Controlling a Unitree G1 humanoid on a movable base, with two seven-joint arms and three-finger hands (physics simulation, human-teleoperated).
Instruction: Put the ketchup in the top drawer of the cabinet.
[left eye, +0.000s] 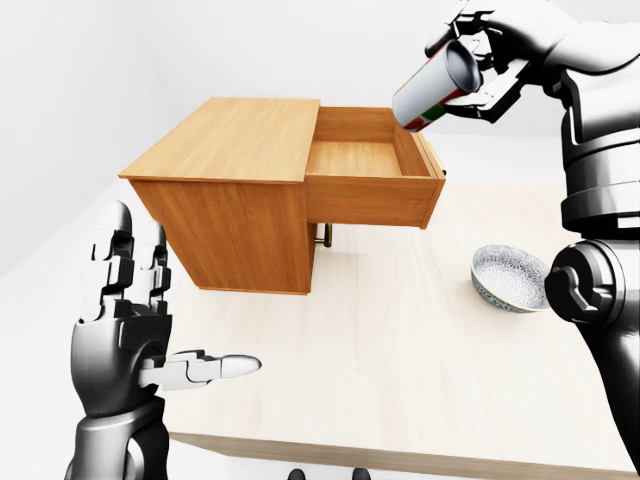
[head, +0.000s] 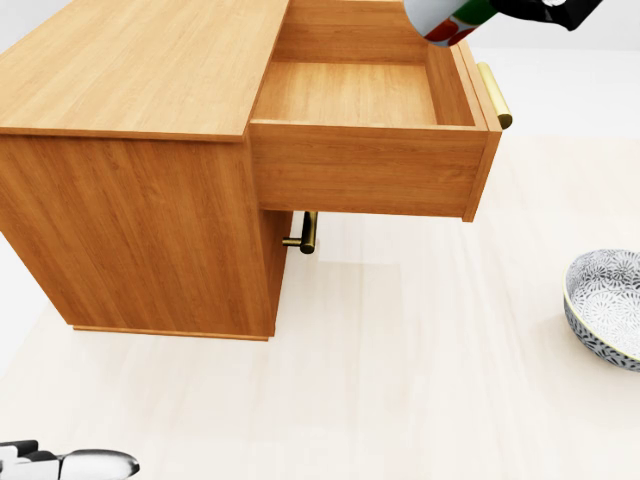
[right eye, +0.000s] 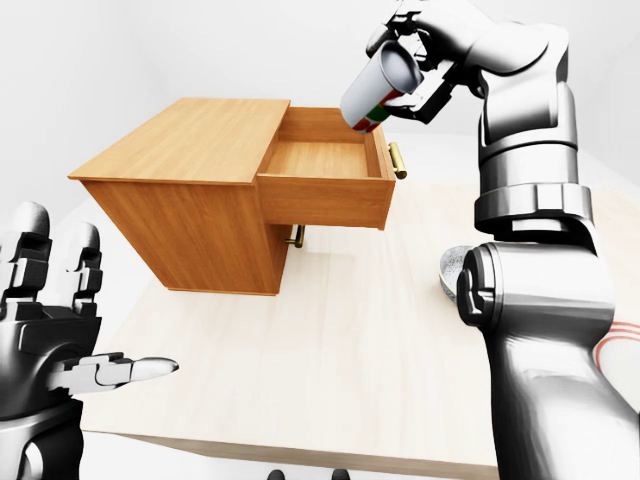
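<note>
The ketchup bottle (left eye: 432, 90), white with a red and green label, hangs tilted over the right rim of the open top drawer (left eye: 362, 160) of the wooden cabinet (left eye: 230, 200). My right hand (left eye: 480, 60) is shut on it, high in the left-eye view. The head view catches the bottle's lower end (head: 445, 20) at the top edge above the drawer (head: 350, 95), which holds nothing. Low at the left, my left hand (left eye: 150, 330) stands open with its fingers spread, well apart from the cabinet.
A patterned bowl (left eye: 510, 280) sits on the pale table (left eye: 400, 360) to the right of the cabinet. A brass handle (head: 494, 95) runs along the open drawer's face, and a lower drawer's handle (head: 305, 232) shows beneath it.
</note>
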